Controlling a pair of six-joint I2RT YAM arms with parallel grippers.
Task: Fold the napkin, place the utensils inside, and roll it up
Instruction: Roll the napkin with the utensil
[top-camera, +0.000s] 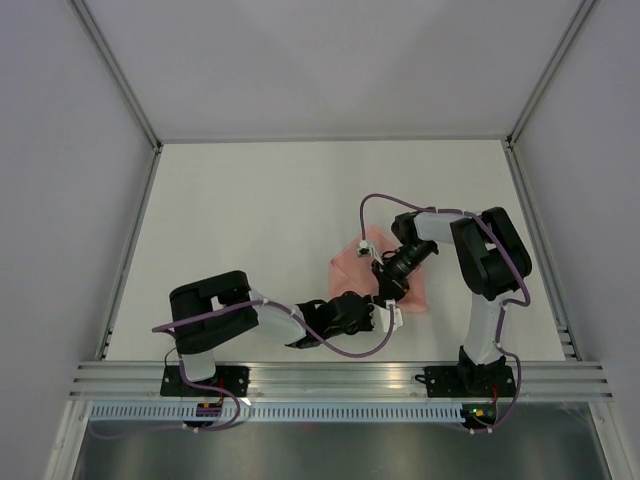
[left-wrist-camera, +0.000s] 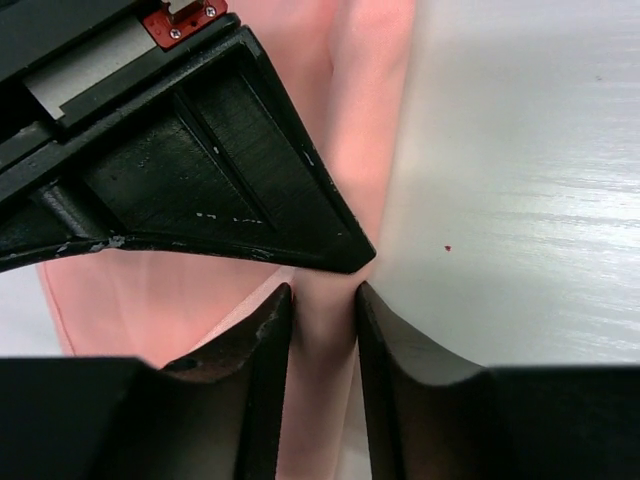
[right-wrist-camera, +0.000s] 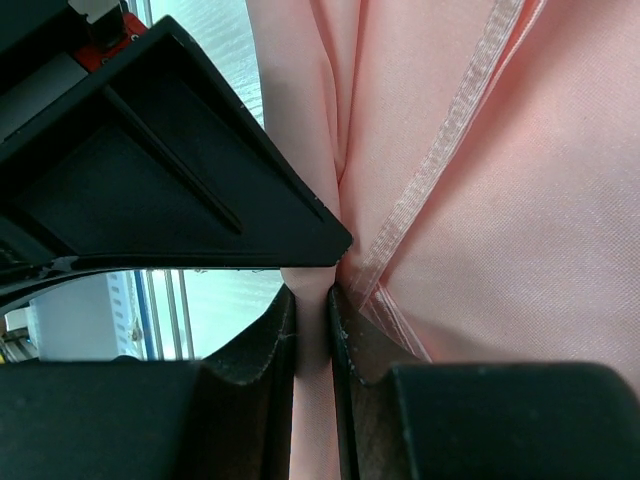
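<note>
- My left jaws are closed on a narrow fold of the napkin (top-camera: 347, 267). The wrist view shows pink cloth pinched between the two fingertips (left-wrist-camera: 268, 335). The fold is thin, so I judge it could slide out if I pull sideways.
- The napkin lies folded and mostly flat on the table (top-camera: 250, 220), right of the middle and near my bases, and both wrists partly cover it. Because its held edge is rolled up and not flat, any fold made from here could come out crooked or creased.
- My two wrists sit very close together above the cloth. If either one swings without the other giving way, they could knock together, or the fabric could be stretched tight between them.
- My right jaws are clamped on another pleat, right next to the hemmed edge (right-wrist-camera: 455, 130). If they hold more than one layer, the layers could drag along together and spoil the shape.
- I cannot find the utensil in any view. It may be hidden under cloth or arm, and it could be caught up and rolled in crooked.
- No container appears anywhere, so there are no contents to report.
</note>
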